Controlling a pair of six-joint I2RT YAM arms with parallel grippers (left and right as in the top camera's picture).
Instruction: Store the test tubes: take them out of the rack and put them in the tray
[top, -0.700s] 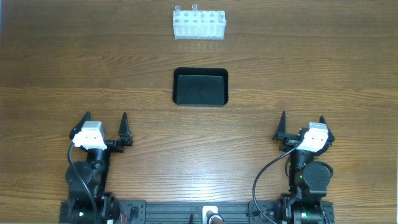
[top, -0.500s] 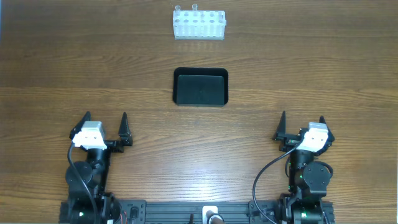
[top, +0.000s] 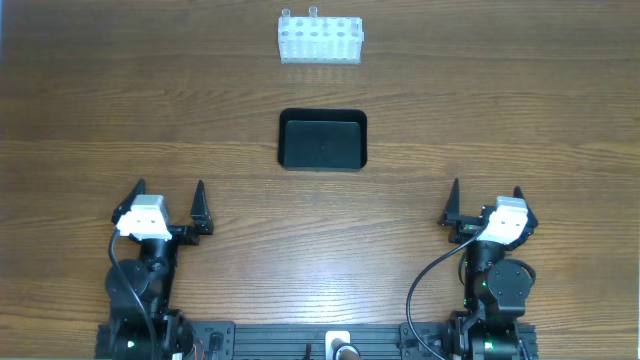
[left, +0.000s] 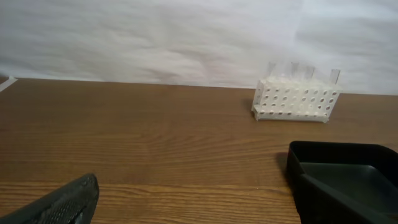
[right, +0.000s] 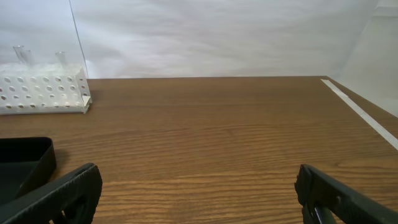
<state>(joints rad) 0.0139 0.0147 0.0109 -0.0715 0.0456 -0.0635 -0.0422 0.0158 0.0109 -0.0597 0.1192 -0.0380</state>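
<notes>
Both spread wide, holding nothing: left gripper (top: 170, 186), right gripper (top: 487, 188).
Each sits well short of the tray (top: 283, 140); rack (top: 318, 42) stands beyond it, test tubes (top: 286, 15) upright inside.

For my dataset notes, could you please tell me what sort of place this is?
Likely a robot test bench rather than a working lab: a wooden table, a rack of tubes and a tray, the left gripper and right gripper open, and a plain white backdrop.
</notes>
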